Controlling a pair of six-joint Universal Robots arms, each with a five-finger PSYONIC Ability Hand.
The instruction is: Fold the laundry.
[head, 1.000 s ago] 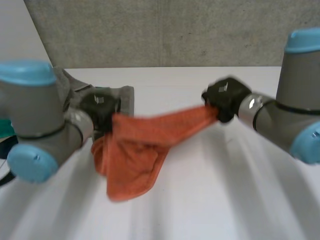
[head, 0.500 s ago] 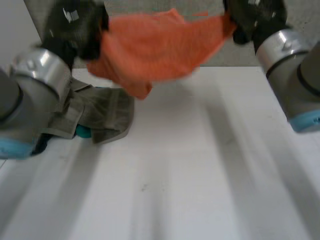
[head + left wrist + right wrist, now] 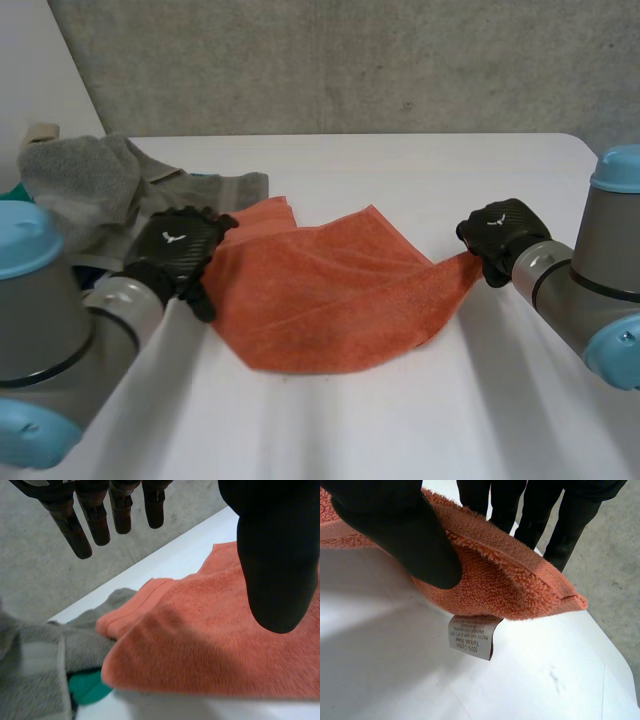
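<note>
An orange towel (image 3: 330, 290) lies spread on the white table (image 3: 400, 400), partly doubled over. My left hand (image 3: 178, 250) moves above the towel's left edge. In the left wrist view its fingers (image 3: 75, 527) are straight and stand apart from the thumb (image 3: 275, 555). The towel (image 3: 210, 645) lies beneath them, not held. My right hand (image 3: 497, 235) is at the towel's right corner. In the right wrist view its thumb (image 3: 405, 535) and fingers pinch that corner (image 3: 520, 590), lifted just off the table. A white care label (image 3: 472, 636) hangs from it.
A pile of grey towels (image 3: 100, 190) sits at the back left, touching the orange towel's far left corner, with a green cloth (image 3: 87, 690) tucked under it. A concrete wall (image 3: 350, 60) rises behind the table's far edge.
Both hands swung the orange towel up high, then brought it down flat on the table. The left hand has let go of its corner and opened; the right still pinches.
</note>
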